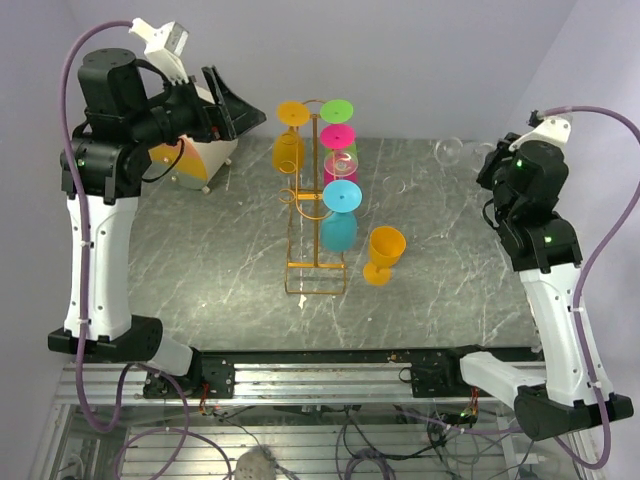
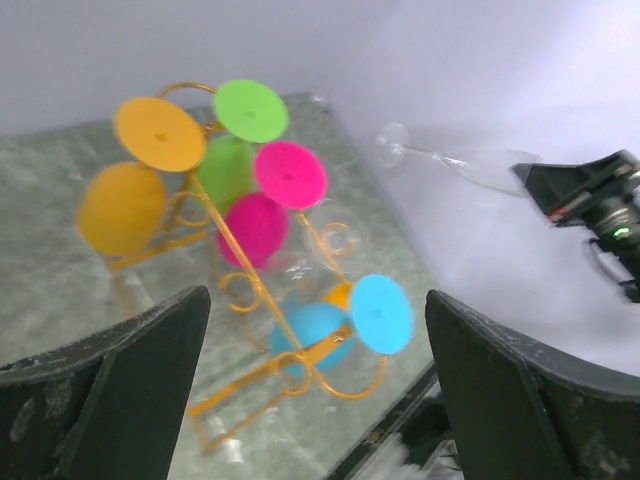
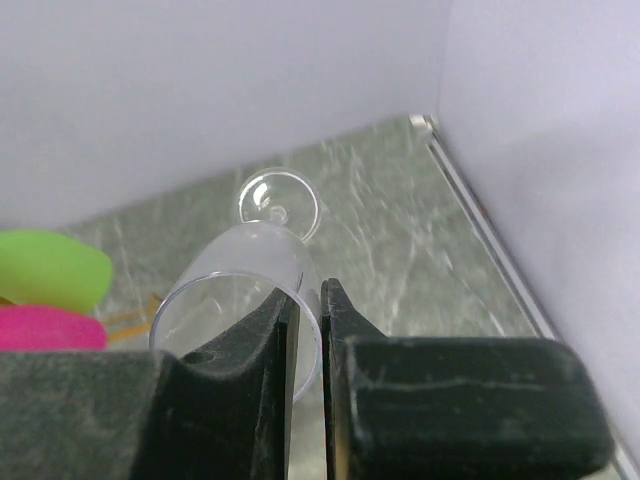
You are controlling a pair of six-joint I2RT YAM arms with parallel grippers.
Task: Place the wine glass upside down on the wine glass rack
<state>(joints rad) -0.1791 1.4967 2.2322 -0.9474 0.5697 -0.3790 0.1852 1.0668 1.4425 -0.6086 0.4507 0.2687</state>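
While the grey marbled surface fills the space between pale lilac walls, the wine glass rack stands upright at its middle. Four coloured glasses hang upside down on it: orange, green, pink and cyan. An orange goblet stands upright just beside the rack's base, between it and the right arm. A white and orange object sits at the far left; I cannot tell what it is. The left pincer gapes wide, holding nothing, raised left of the rack. The right pincer is clamped on the rim of the clear wine glass, held on its side, well apart from the rack, far right.
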